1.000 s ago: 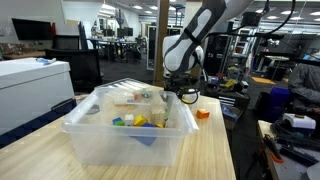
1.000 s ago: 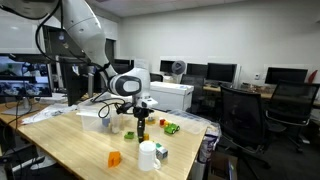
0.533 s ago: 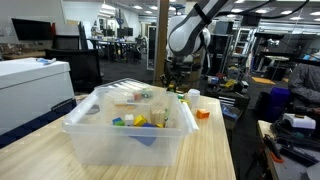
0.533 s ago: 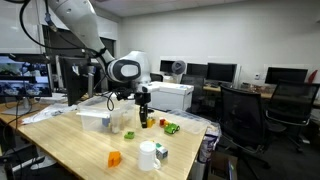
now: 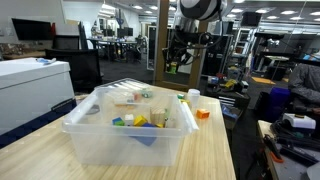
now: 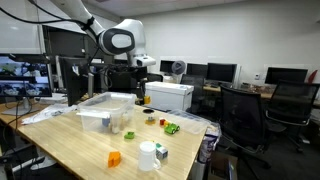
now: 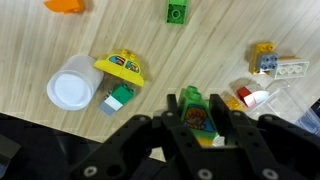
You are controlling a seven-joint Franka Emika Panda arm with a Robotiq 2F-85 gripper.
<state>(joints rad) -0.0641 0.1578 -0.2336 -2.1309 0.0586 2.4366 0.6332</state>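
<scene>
Gripper (image 7: 197, 135) pinching green toy block (image 7: 194, 104), upright between fingers, high over table (image 7: 40, 40), just off clear bin (image 6: 105, 110) corner. Below: yellow cap (image 7: 122, 66) just beside white cup (image 7: 72, 89); green block (image 7: 178, 12) farther off.

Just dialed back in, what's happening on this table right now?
The arm's gripper is shut on a small green-topped toy and holds it up in the air above the wooden table, near the clear bin of toys. In the wrist view, a white cup, a yellow cap-shaped piece, a green block and an orange piece lie on the table below it.
</scene>
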